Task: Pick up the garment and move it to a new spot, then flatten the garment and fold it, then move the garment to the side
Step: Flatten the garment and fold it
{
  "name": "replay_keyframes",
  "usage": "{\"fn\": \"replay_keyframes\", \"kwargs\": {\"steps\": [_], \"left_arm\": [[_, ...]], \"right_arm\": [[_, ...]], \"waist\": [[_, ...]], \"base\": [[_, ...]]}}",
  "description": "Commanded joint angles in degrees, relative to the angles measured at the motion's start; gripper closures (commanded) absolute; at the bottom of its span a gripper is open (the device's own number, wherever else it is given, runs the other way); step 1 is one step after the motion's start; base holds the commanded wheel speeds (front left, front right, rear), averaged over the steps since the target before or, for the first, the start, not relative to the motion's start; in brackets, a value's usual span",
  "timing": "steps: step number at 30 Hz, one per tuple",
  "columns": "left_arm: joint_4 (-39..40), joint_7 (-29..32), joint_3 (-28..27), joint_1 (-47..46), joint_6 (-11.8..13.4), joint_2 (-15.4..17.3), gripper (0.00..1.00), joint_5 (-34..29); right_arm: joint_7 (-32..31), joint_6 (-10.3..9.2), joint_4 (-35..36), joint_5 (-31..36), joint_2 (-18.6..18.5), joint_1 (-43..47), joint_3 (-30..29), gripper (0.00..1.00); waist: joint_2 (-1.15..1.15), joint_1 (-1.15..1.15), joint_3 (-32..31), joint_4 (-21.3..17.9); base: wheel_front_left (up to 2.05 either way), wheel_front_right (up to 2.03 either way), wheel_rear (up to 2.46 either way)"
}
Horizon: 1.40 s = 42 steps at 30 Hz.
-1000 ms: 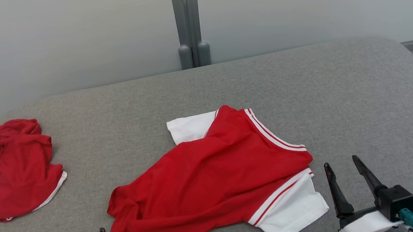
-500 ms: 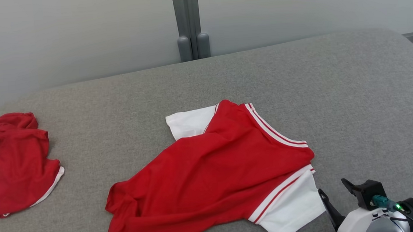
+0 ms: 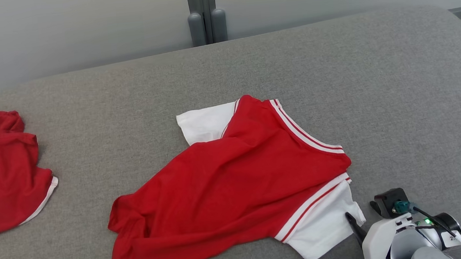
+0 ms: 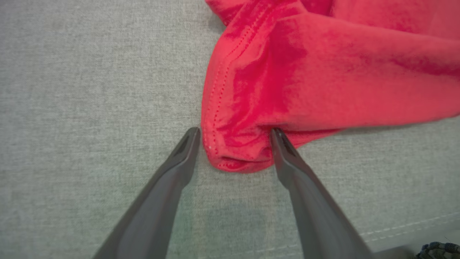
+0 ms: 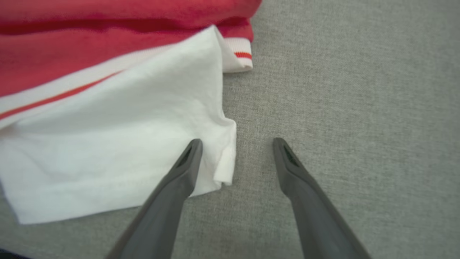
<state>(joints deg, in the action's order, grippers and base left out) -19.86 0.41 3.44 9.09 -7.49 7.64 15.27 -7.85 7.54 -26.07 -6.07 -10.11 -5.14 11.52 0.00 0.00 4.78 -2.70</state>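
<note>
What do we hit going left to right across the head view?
crumpled red garment → red shirt with white sleeves → right gripper, at the shirt's near white sleeve

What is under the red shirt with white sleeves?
Grey fabric surface shows around the red shirt with white sleeves; its far sleeve runs under the red body. Anything else is hidden.

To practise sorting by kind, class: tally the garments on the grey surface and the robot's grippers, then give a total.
Garments: 2 (red and white shirt, crumpled red garment)
Grippers: 2 (left gripper, right gripper)
Total: 4
</note>
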Motion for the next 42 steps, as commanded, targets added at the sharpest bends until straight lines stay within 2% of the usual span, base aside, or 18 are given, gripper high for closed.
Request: {"fn": "replay_keyframes", "kwargs": {"steps": [1, 4, 5, 6, 7, 9, 10, 12, 13, 17, 21, 25, 30, 36, 42], "left_arm": [[-0.5, 0.5, 0.5, -0.8, 0.0, 0.5, 0.0, 0.4], [-1.1, 1.2, 1.5, -1.1, 0.0, 0.6, 0.01, 1.0], [-1.2, 1.4, 1.8, -1.1, 0.0, 0.7, 0.13, 1.2], [-1.4, 1.6, 2.0, -1.2, 0.0, 0.8, 0.36, 1.3], [-1.6, 1.8, 2.4, -1.2, 0.0, 0.8, 0.51, 1.6], [-1.9, 2.0, 3.0, -1.1, 0.0, 1.0, 0.6, 2.0], [-2.0, 2.1, 3.3, -1.1, 0.0, 1.1, 0.72, 2.3], [-2.2, 1.9, 4.0, -1.1, 0.0, 1.4, 0.97, 2.7], [-2.2, 1.6, 4.2, -1.1, 0.0, 1.5, 1.0, 3.0], [-1.2, 1.4, 4.5, -1.1, 0.0, 2.1, 1.0, 4.6], [3.3, 1.4, 4.5, 0.0, 0.0, 2.4, 1.0, 9.2], [12.4, 3.1, 4.7, 2.6, 0.0, 3.1, 1.0, 16.3], [29.1, 7.6, 5.8, 7.4, 0.0, 6.4, 1.0, 25.8], [45.9, 11.5, 5.1, 10.6, 0.0, 9.8, 1.0, 34.1], [56.3, 16.2, 6.4, 9.9, 0.0, 12.9, 1.0, 41.0]], "right_arm": [[-0.7, -0.1, -0.8, -0.4, 0.1, -0.5, 0.9, 0.0], [-1.2, -0.06, -1.5, -1.1, 0.3, -1.0, 2.1, 0.0], [-1.8, -0.04, -1.7, -1.6, 0.4, -1.0, 2.9, 0.0], [-2.0, -0.03, -1.9, -2.1, 0.5, -1.0, 3.5, 0.0], [-2.6, 0.05, -2.2, -2.7, 0.4, -1.0, 4.4, 0.12], [-3.3, 0.13, -2.3, -4.0, 0.1, -0.8, 5.9, 0.9], [-3.3, 0.12, -2.1, -4.7, 0.0, -0.8, 6.3, 1.0], [-3.5, 0.09, -1.6, -6.8, -0.6, -0.7, 7.5, 1.0], [-2.9, 0.04, -0.9, -8.5, -0.7, -0.6, 7.2, 1.0], [-1.6, 0.01, 2.5, -16.0, -0.2, -0.5, 5.7, 1.0], [-1.0, -0.09, 8.4, -25.0, -0.6, 0.2, 1.8, 1.0], [-2.3, -0.07, 16.3, -34.1, -1.3, 1.3, -3.3, 1.0], [-5.1, -0.06, 26.2, -42.5, -2.3, 2.6, -12.3, 1.0], [-9.2, -0.06, 35.1, -46.0, -1.3, 2.0, -21.3, 1.0], [-13.4, -0.05, 40.5, -44.9, 0.8, 0.9, -26.4, 1.0]], "waist": [[0.0, 0.0, 0.5, 0.1], [0.0, 0.0, 0.8, 0.3], [0.0, 0.0, 0.9, 0.4], [0.0, 0.0, 0.9, 0.4], [0.0, 0.0, 0.9, 0.5], [0.0, 0.0, 1.0, 0.5], [0.0, 0.0, 1.0, 0.5], [0.0, 0.0, 1.0, 0.4], [0.0, 0.0, 0.9, 0.3], [0.0, 0.0, 0.4, 0.1], [0.0, 0.0, -0.5, -0.3], [0.0, 0.0, -1.9, -0.7], [0.0, 0.0, -4.3, -1.2], [0.0, 0.0, -5.7, -1.7], [0.0, 0.0, -6.4, -2.3]], "base": [[0.0, 0.0, 0.0], [0.0, 0.0, 0.0], [0.0, 0.0, 0.0], [0.0, 0.0, 0.0], [0.0, 0.0, 0.0], [0.0, 0.0, 0.0], [0.0, 0.0, 0.0], [0.0, 0.0, 0.0], [0.0, 0.0, 0.0], [0.0, 0.0, 0.0], [0.0, 0.0, 0.0], [0.0, 0.0, 0.0], [0.0, 0.0, 0.0], [0.0, 0.0, 0.0], [0.0, 0.0, 0.0]]}}
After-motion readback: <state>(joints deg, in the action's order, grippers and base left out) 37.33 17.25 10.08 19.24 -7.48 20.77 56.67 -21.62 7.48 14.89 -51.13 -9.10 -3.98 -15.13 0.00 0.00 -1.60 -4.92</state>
